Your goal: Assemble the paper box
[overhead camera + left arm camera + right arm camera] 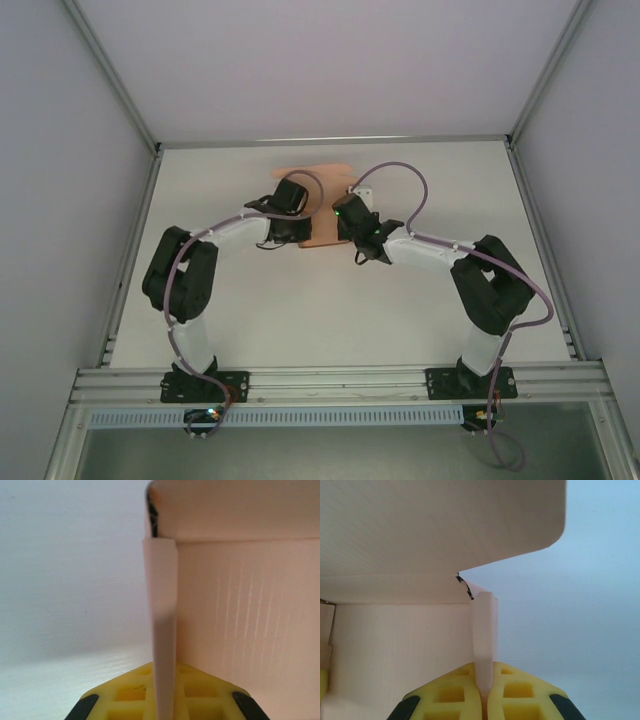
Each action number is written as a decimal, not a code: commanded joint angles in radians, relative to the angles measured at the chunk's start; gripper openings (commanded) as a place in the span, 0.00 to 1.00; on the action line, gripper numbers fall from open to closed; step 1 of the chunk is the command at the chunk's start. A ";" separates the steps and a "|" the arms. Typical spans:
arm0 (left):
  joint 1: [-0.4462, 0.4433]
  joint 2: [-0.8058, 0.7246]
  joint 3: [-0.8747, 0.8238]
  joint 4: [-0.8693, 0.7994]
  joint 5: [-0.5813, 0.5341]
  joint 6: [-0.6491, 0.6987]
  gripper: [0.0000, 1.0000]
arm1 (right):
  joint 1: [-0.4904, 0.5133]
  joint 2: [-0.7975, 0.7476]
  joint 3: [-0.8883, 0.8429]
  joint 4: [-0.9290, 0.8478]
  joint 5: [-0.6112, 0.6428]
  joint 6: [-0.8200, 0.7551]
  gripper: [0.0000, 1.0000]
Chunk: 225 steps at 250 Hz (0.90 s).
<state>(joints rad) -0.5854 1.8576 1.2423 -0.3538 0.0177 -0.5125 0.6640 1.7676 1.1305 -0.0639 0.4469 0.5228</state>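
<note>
— Where's the box (pixel 316 172)?
— Far middle of the table (pixel 300 320), between both arms; the left gripper (pixel 165 682) pinches one upright flap (pixel 162 605); the right gripper (pixel 485 681) pinches another flap (pixel 484 630).

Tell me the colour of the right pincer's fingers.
The fingers are yellow; the right wrist view shows them best.
</note>
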 commanded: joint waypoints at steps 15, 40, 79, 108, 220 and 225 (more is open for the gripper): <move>-0.026 0.019 0.076 -0.197 -0.323 -0.017 0.00 | 0.021 -0.064 0.016 0.049 0.039 -0.015 0.00; -0.022 0.050 0.115 -0.317 -0.475 -0.086 0.00 | 0.025 -0.079 0.006 0.037 0.069 -0.014 0.00; -0.024 0.075 0.148 -0.422 -0.614 -0.144 0.02 | 0.032 -0.097 -0.021 0.057 0.095 -0.012 0.00; -0.026 0.085 0.167 -0.466 -0.680 -0.164 0.06 | 0.035 -0.094 -0.018 0.053 0.102 -0.016 0.00; 0.009 -0.057 0.007 -0.227 -0.434 -0.039 0.32 | 0.039 -0.115 -0.033 0.045 0.109 -0.023 0.00; 0.011 -0.071 -0.003 -0.214 -0.419 -0.038 0.33 | 0.039 -0.115 -0.033 0.045 0.106 -0.021 0.00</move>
<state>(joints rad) -0.6548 1.8511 1.3205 -0.5873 -0.3752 -0.6167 0.7181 1.7416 1.1156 0.0223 0.4629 0.5236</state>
